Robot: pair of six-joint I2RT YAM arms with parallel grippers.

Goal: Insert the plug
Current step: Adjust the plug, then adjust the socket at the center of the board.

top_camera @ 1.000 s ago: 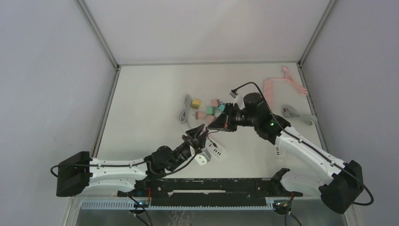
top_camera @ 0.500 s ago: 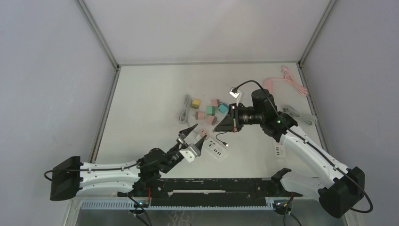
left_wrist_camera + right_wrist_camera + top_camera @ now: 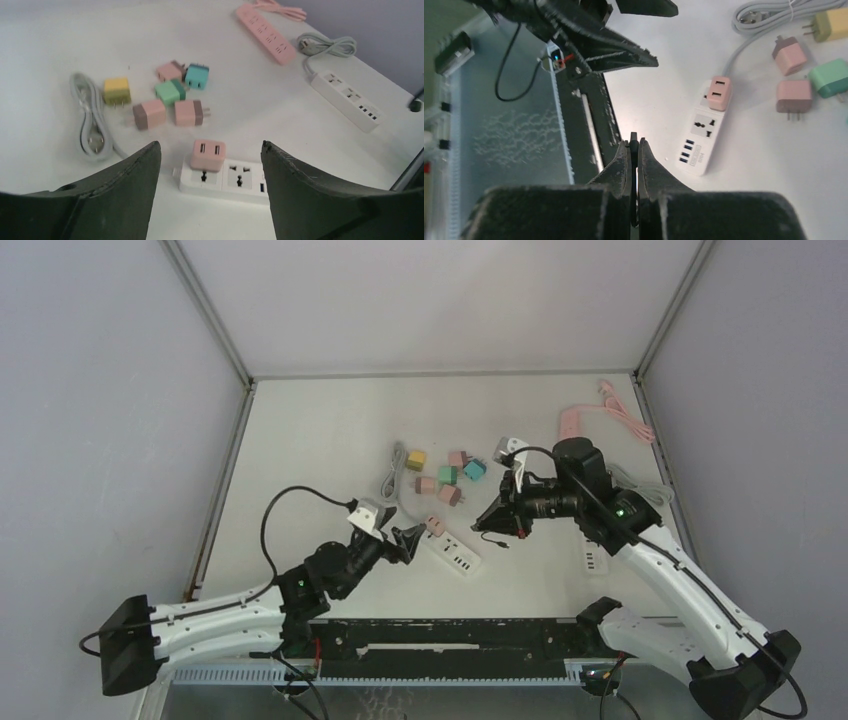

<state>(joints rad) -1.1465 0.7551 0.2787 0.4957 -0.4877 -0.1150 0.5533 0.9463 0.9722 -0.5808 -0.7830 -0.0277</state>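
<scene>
table [image 3: 310,430] | white power strip [image 3: 240,182] | six loose plugs [image 3: 168,91] | grey cable [image 3: 90,125] | pink strip [image 3: 265,32] | second white strip [image 3: 347,100]

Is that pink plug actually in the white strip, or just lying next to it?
In. The pink plug sits flush on the white strip's end socket, no prongs showing.

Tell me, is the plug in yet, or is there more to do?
Not yet, it seems: the pink plug sits in the end socket of the white power strip, but the black cable's plug still hangs free. In hand: a thin black cable. The left arm has its jaws open and empty, facing the plug; the right arm has its jaws shut on the cable. Left: probably plugging in the black cable, though I cannot tell how fully the pink plug is seated.
</scene>
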